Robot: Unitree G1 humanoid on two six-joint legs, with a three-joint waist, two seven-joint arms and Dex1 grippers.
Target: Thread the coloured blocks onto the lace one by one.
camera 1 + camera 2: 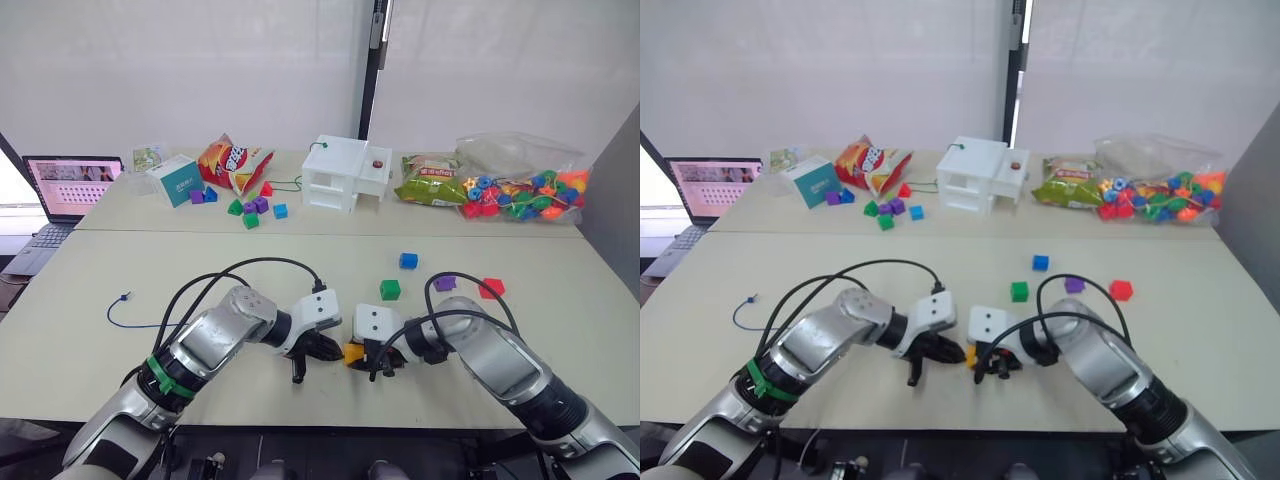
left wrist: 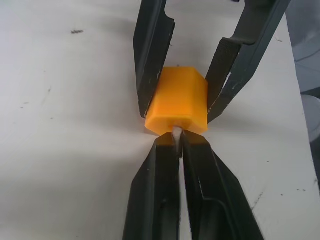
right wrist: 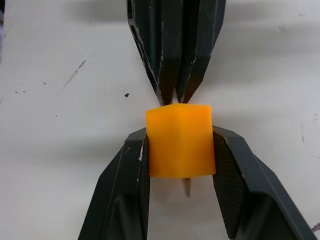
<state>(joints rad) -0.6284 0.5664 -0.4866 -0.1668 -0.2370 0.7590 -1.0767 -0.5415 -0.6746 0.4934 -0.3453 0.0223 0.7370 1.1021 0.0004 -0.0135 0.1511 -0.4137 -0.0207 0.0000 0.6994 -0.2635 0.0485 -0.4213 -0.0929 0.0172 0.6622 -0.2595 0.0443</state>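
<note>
My right gripper [image 3: 180,150] is shut on the yellow-orange block [image 3: 180,142], low over the front table [image 1: 353,352]. Facing it, my left gripper [image 2: 178,137] is shut on the lace's pale tip [image 2: 177,132], which enters the block's hole. A bit of the tip [image 3: 186,186] pokes out of the block's other side. The rest of the blue lace [image 1: 125,312] trails on the table to the left. The green [image 1: 390,289], blue [image 1: 408,260], purple [image 1: 445,283] and red [image 1: 491,288] blocks lie loose behind the grippers.
On the rear table stand a white drawer unit [image 1: 343,172], a bag of round beads [image 1: 520,190], snack bags [image 1: 232,162], a teal box [image 1: 178,180] and several small blocks [image 1: 255,208]. A laptop [image 1: 68,188] sits far left.
</note>
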